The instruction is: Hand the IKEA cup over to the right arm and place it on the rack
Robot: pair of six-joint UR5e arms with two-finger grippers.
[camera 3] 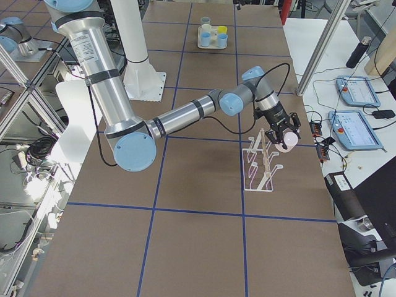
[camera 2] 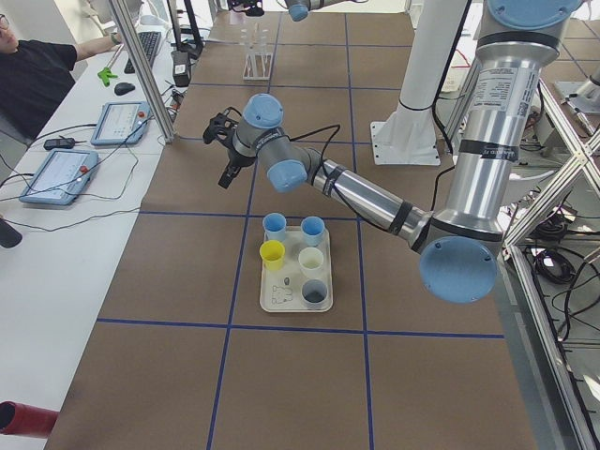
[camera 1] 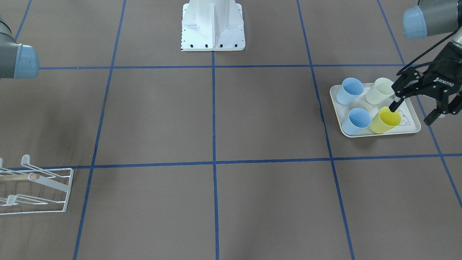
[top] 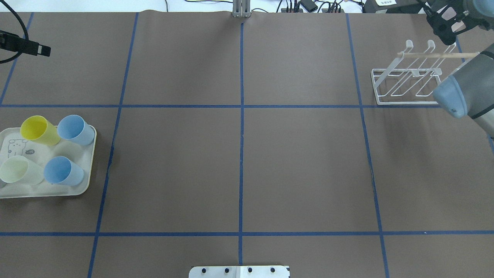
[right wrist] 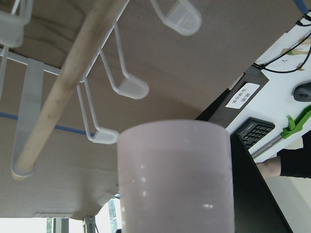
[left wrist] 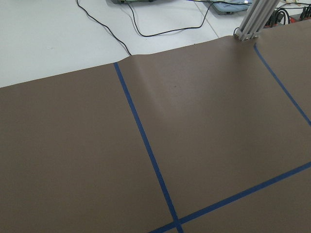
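Right claw (camera 3: 286, 140) grips pale cup (right wrist: 175, 179) beside rack (camera 3: 260, 166).
Left claw (camera 1: 414, 112) spread wide; wrist view cuts off the cup's lower end.

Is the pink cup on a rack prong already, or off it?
Off: the right tool holds the cup near the rack, and the prongs in the wrist view are bare.

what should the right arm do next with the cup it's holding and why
Probably ease the pale cup toward the nearest upturned prong of the rack and line it up there. The right gripper holds the cup close to the wooden rod, but it is not yet over any prong, and the prongs in view look bare.
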